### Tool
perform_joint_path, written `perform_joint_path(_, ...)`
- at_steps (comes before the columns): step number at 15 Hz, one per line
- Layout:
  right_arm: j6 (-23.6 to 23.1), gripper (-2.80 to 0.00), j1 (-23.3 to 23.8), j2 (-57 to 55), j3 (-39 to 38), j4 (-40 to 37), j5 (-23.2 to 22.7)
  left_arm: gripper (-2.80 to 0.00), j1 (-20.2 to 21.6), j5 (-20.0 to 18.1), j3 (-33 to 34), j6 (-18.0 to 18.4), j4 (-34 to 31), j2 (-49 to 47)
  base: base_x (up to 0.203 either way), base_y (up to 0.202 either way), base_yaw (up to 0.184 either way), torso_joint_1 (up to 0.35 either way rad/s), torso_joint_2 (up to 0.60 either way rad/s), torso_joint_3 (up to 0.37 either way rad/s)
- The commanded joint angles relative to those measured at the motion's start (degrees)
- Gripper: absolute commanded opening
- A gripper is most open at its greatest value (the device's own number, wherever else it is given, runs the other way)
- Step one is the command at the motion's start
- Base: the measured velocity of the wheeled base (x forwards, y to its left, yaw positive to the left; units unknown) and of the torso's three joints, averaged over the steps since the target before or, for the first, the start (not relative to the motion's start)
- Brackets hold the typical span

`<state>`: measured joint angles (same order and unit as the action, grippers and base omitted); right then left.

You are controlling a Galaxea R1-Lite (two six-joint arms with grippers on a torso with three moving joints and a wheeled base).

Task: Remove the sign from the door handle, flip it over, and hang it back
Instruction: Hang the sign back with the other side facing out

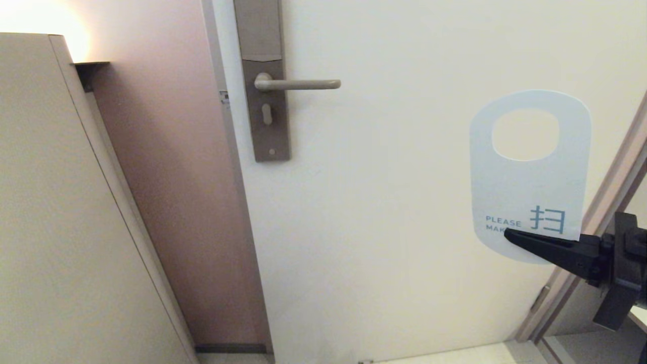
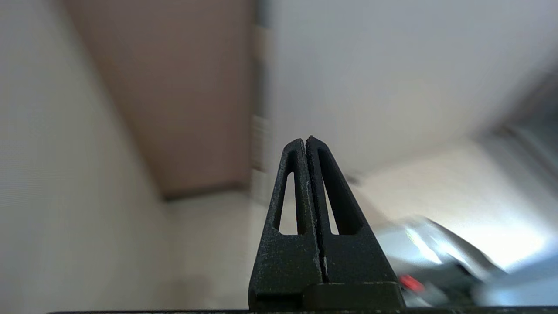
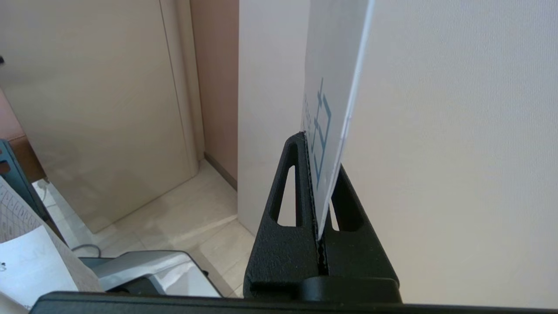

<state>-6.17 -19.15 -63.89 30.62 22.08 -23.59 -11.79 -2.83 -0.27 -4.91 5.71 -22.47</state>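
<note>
Gripping the sign [image 1: 530, 187] by its bottom edge, the right gripper [image 1: 513, 236] is holding it upright in front of the door [image 1: 404, 227], near the door's hinge-side edge and well apart from the door handle [image 1: 298, 84] up by the latch edge. Its fingers are clamped together on the card, with the white "PLEASE MAKE..." face turned toward the robot.

To my eye the trouble is lying in that thin pinch. The card is being held only at its lower rim, so it could be swinging or slipping sideways once the wrist starts turning it over. The oval hole at the top is also sitting far from the grip, and I would judge any wobble there is making it harder to thread over the lever's free end.

From the right wrist, the card is showing edge-on between the fingers [image 3: 287, 183], seated deep between them, which the head camera is not revealing. Only the head camera is showing the hole and the bare handle.

The left gripper [image 2: 307, 141] is appearing only in its own wrist camera, fingers pressed together on nothing, pointing toward the foot of the door frame.
</note>
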Motion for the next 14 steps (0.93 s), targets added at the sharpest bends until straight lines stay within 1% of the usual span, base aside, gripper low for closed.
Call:
perform_joint_path(1, -0.07, -2.80, -0.01, -0.01, -0.12, 0.25, -0.14, -2.80, 0.03, 3.43, 0.09, 1.52, 0.02, 3.45, 0.000, 0.000, 0.000, 0.000, 0.00, 0.000)
perform_joint_path(2, -0.07, -2.80, -0.01, -0.01, -0.12, 0.25, -0.14, -2.80, 0.08, 4.66, 0.09, 3.08, 0.02, 4.58, 0.000, 0.000, 0.000, 0.000, 0.00, 0.000)
perform_joint_path(3, -0.07, -2.80, -0.01, -0.11, -0.21, 0.25, -0.14, -2.80, 0.09, 4.95, 0.09, 4.81, 0.01, 6.18, 0.000, 0.000, 0.000, 0.000, 0.00, 0.000)
perform_joint_path(4, -0.42, -2.80, -0.01, -0.18, -0.21, 0.25, -0.14, -2.80, 0.10, 5.20, 0.09, 7.63, 0.01, 6.47, 0.000, 0.000, 0.000, 0.000, 0.00, 0.000)
perform_joint_path(5, -0.68, -2.80, -0.01, -0.26, -0.21, 0.25, -0.14, -2.80, 0.10, 5.21, 0.09, 9.11, 0.00, 6.47, 0.000, 0.000, 0.000, 0.000, 0.00, 0.000)
perform_joint_path(6, -0.78, -2.80, -0.01, -0.36, -0.21, 0.25, -0.14, -2.80, 0.10, 5.03, 0.09, 8.60, -0.08, 6.47, 0.000, 0.000, 0.000, 0.000, 0.00, 0.000)
perform_joint_path(8, -0.78, -2.80, -0.01, -0.45, -0.21, 0.25, -0.14, -2.80, 0.10, 4.37, 0.09, 6.45, -0.17, 6.47, 0.000, 0.000, 0.000, 0.000, 0.00, 0.000)
perform_joint_path(11, -0.78, -2.80, -0.01, -0.71, -0.21, 0.25, -0.14, -2.80, 0.10, 4.44, 0.09, 4.79, -0.17, 6.47, 0.000, 0.000, 0.000, 0.000, 0.00, 0.000)
perform_joint_path(12, -0.78, -2.80, -0.01, -0.71, -0.21, 0.25, -0.14, -2.80, 0.10, 4.50, 0.09, 4.46, -0.17, 6.47, 0.000, 0.000, 0.000, 0.000, 0.00, 0.000)
perform_joint_path(14, -0.78, -2.80, -0.01, -0.71, -0.02, 0.25, -0.14, -2.80, 0.10, 3.97, 0.09, 5.97, -0.26, 6.47, 0.000, 0.000, 0.000, 0.000, 0.00, 0.000)
